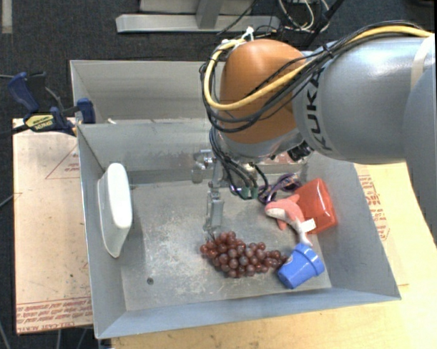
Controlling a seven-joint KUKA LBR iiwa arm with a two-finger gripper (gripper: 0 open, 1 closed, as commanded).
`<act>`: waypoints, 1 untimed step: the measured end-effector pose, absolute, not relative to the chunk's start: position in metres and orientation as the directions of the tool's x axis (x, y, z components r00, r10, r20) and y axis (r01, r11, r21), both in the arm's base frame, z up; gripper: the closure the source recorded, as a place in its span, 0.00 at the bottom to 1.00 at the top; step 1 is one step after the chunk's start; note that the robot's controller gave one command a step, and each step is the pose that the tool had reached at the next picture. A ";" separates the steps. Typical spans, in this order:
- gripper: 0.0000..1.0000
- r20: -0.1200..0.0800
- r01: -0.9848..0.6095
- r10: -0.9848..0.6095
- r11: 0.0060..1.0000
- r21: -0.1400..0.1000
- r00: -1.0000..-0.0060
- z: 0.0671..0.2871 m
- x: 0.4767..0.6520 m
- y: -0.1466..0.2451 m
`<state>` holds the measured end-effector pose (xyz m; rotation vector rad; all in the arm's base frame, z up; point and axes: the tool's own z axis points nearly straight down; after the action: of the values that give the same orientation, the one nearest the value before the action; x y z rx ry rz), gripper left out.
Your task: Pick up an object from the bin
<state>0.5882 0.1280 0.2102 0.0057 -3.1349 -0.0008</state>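
My gripper [214, 224] hangs low in the middle of the bin, its tip just above the upper left end of a bunch of dark red grapes [239, 254]. The bunch lies on the bin floor near the front wall. Nothing shows in the gripper. To the right of the grapes a small blue cup [299, 267] lies on its side. Behind the cup are a pink and white piece [286, 214] and a red block [316, 205], to the right of the gripper.
A white oblong thing [116, 206] leans on the bin's left wall, well away from the gripper. The arm's orange cover and cables hang over the back right of the bin.
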 end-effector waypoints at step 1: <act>0.00 -0.001 -0.001 -0.001 1.000 0.001 -1.000 0.215 0.590 0.127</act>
<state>0.5896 0.1274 0.2152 0.0021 -3.1426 -0.0023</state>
